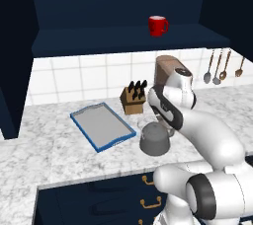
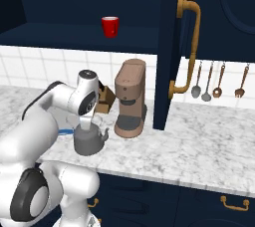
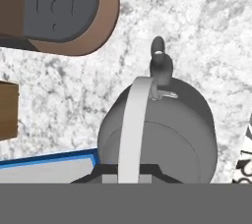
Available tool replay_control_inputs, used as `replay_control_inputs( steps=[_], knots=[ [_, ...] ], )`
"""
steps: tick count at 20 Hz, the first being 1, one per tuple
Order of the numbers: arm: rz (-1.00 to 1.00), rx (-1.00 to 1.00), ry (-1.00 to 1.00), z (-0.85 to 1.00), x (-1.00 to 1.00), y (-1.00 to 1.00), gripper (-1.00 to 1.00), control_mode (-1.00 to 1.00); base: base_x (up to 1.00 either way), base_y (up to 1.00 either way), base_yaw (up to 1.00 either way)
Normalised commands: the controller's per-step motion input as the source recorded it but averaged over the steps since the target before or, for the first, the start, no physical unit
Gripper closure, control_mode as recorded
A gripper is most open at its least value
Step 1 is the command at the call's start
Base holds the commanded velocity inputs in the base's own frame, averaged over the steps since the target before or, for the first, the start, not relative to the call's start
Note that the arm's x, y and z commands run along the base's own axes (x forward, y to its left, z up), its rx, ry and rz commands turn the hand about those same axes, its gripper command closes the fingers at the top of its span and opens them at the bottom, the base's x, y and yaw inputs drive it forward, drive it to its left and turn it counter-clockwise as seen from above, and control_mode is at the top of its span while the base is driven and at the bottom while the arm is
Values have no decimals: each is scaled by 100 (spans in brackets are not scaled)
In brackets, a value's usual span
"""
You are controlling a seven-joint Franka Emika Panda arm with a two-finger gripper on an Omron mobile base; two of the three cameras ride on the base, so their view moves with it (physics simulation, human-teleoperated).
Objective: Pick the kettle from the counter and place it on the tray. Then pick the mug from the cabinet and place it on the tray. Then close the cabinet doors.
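The dark-grey kettle (image 1: pixel 154 140) (image 2: pixel 89 142) (image 3: pixel 162 129) stands on the marbled counter (image 1: pixel 44 150), just right of the blue-rimmed tray (image 1: pixel 101 126) (image 3: pixel 44 170). My gripper (image 1: pixel 160 125) (image 2: pixel 85 126) (image 3: pixel 129 171) hangs straight down over the kettle. It is shut on the arched handle, which runs down between the finger tips in the hand view. The red mug (image 1: pixel 157 25) (image 2: pixel 110 26) sits on the shelf of the open cabinet (image 1: pixel 123 39). One cabinet door (image 2: pixel 172 47) stands open at the right, another (image 1: pixel 10 71) at the left.
A brown coffee machine (image 1: pixel 165 68) (image 2: pixel 130 99) (image 3: pixel 59 12) stands close behind the kettle, with a wooden knife block (image 1: pixel 133 98) (image 3: pixel 7 110) beside it. Utensils (image 1: pixel 217 68) (image 2: pixel 216 81) hang on the tiled wall at right. Navy drawers (image 1: pixel 99 199) lie below the counter.
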Motion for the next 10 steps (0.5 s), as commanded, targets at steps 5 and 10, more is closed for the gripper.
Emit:
replay_control_inputs(
  steps=[5,10],
  knots=[
    [0,0,-5,29,-16,-13,100,-100,0,0,0],
    [0,-7,-6,56,-13,-1,100,-100,0,0,0]
  ],
)
